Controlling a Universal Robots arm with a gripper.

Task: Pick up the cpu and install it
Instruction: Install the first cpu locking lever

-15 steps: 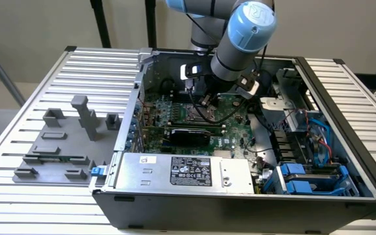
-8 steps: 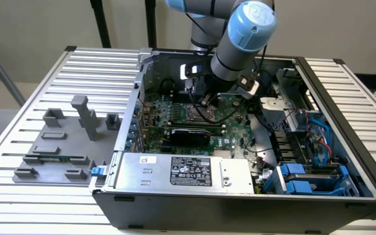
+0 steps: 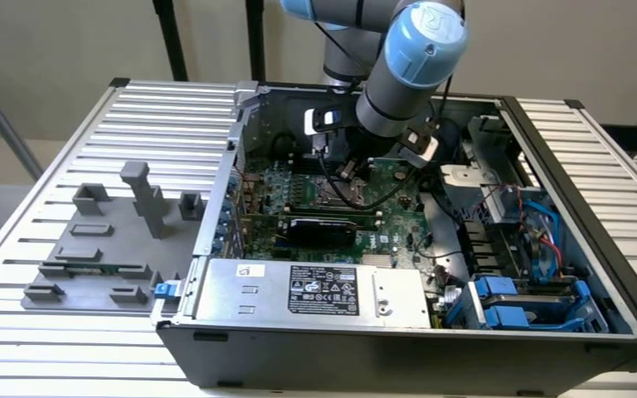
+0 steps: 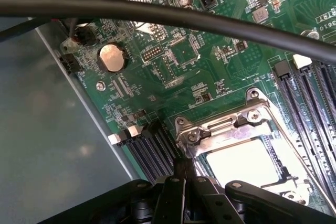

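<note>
The gripper (image 4: 181, 182) is closed tight with nothing between its fingers, hovering low over the green board (image 4: 210, 61) inside the open computer case (image 3: 584, 249). The cpu (image 4: 247, 163) appears to lie in its socket under the metal frame (image 4: 231, 129), so placing looks largely done; whether it is latched is unclear

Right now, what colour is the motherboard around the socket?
Green circuit board, clearest in the wrist view.
</note>
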